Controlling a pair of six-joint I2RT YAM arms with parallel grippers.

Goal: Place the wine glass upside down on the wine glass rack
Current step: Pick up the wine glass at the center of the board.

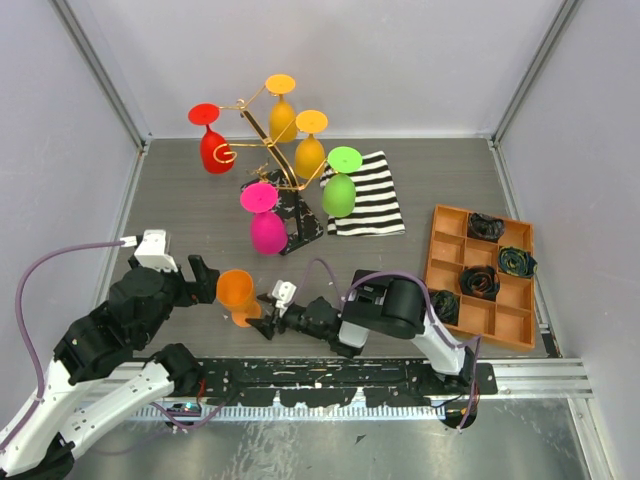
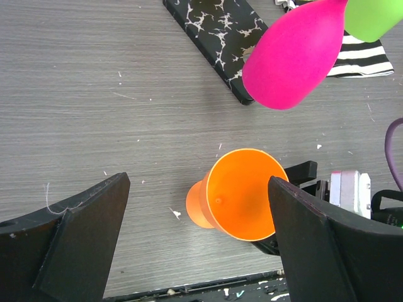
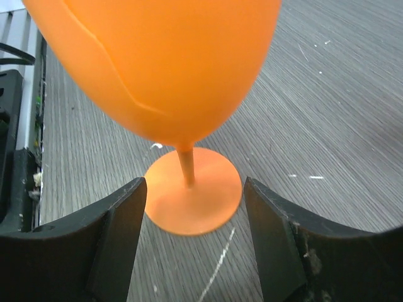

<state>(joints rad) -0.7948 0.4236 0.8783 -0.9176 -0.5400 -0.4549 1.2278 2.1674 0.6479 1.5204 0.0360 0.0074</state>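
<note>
the orange wine glass (image 1: 237, 292) stands upright on the grey table (image 1: 190, 220) near the front edge, between the two arms and well short of the wine glass rack (image 1: 262, 135).

the left gripper (image 2: 198, 182) is spread to its widest. its fingers (image 2: 82, 245) sit to the left of the bowl without touching it, and the bowl is closer to one finger than the other. the right gripper (image 3: 195, 189) lies low on the table with its fingers (image 3: 119, 239) at the two edges of the glass's foot (image 3: 192, 207). they touch the foot or nearly do; whether they pinch it i cannot tell.

the rack's black veined base (image 1: 303, 215) sits mid-table, and five glasses already hang upside down from its gold arms. a red glass (image 1: 215, 152) is on the left, two amber glasses (image 1: 283, 118) (image 1: 310, 155) are at the back, and a green glass (image 1: 339, 195) is on the right. a magenta glass (image 1: 266, 230) hangs on the near side, its bowl low and directly between the orange glass and the stand.

a striped cloth (image 1: 375, 190) lies just right of the base, partly under the green glass. further right, well apart, is an orange tray (image 1: 447, 262) with black rosettes (image 1: 479, 281) in some compartments.
</note>
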